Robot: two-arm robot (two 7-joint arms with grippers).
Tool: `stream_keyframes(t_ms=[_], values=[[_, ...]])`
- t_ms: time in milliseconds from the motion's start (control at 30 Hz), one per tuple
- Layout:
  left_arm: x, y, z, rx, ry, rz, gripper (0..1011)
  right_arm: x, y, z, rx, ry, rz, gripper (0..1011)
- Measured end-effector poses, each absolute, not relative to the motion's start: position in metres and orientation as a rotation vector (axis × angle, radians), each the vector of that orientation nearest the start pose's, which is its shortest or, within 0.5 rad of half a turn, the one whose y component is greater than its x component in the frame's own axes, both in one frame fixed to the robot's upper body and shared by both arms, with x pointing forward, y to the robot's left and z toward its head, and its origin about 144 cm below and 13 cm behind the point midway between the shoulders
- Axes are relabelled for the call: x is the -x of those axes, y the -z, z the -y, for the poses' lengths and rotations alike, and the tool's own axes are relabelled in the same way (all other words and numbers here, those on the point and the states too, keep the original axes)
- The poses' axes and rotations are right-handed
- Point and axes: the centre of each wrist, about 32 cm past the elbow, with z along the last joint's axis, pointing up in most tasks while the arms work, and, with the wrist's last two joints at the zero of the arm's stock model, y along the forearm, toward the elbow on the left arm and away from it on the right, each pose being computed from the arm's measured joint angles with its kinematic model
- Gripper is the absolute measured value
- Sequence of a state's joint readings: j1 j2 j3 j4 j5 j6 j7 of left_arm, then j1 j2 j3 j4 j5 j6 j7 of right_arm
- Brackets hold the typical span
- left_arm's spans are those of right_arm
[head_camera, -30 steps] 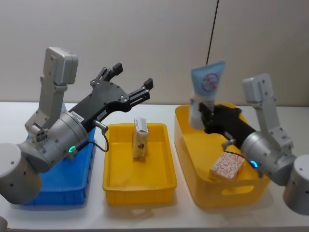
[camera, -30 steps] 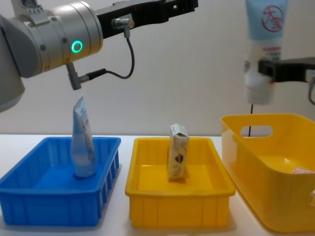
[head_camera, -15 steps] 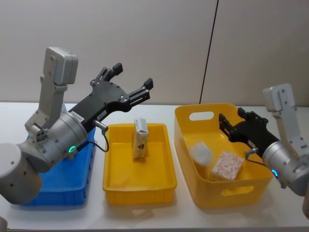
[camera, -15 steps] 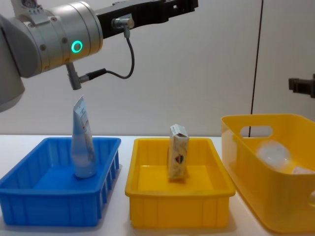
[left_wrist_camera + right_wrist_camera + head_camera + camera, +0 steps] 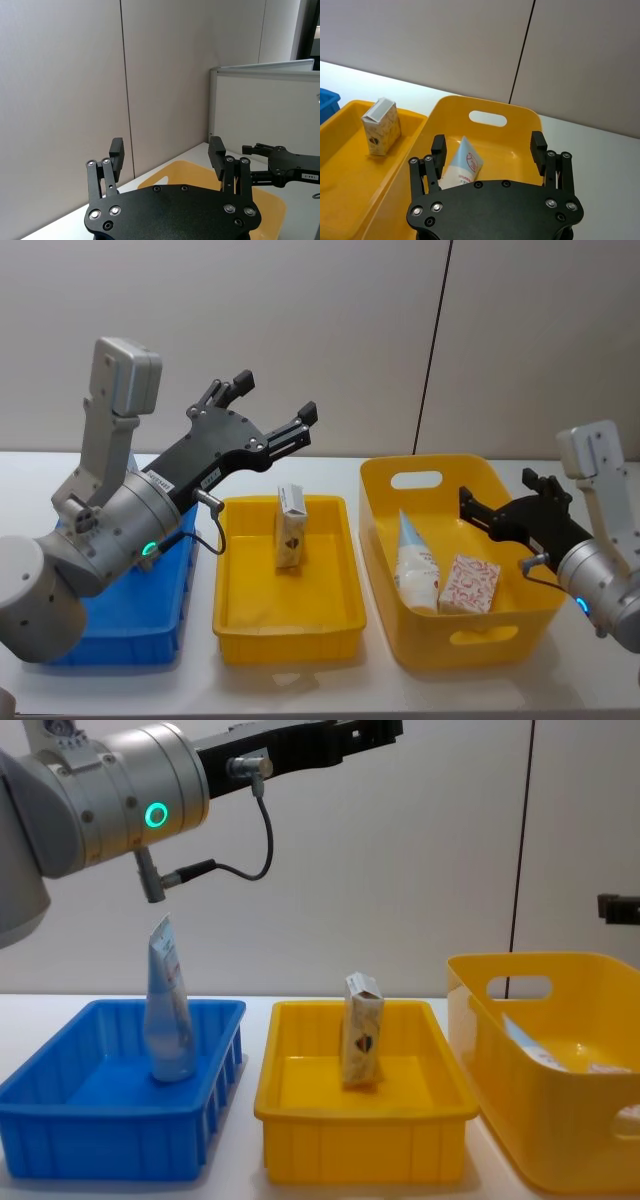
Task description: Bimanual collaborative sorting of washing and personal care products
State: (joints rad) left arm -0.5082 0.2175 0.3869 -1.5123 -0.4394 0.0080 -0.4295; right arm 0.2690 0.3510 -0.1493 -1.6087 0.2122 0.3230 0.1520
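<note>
Two products in deep yellow basket [image 5: 385, 480] (tube [image 5: 413, 558], carton [image 5: 470, 585])

A shallow yellow tray [image 5: 345, 585] sits on the white table [image 5: 560, 680]. Just beside it, to the robot's left, is a blue bin [image 5: 60, 1120]. On its other side stands a deeper yellow basket [image 5: 505, 630] with handle cutouts, before a grey panelled wall [image 5: 330, 330].

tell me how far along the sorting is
Done: a squeeze tube stands in the blue bin, a carton stands in the middle yellow tray, and another tube lies beside a red-patterned carton in the deep yellow bin. In hand: nothing; left gripper and right gripper are open. Left: nothing visible outside the bins.
</note>
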Motion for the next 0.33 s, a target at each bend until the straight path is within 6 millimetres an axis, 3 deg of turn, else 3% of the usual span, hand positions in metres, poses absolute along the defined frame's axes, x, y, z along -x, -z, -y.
stream_keyframes(t_ms=[333], values=[[-0.5600, -1.2945, -0.1750, 0.268, -0.740, 0.207, 1001, -0.5195, -1.2480, 0.2825, 0.191, 1.318, 0.074, 1002]])
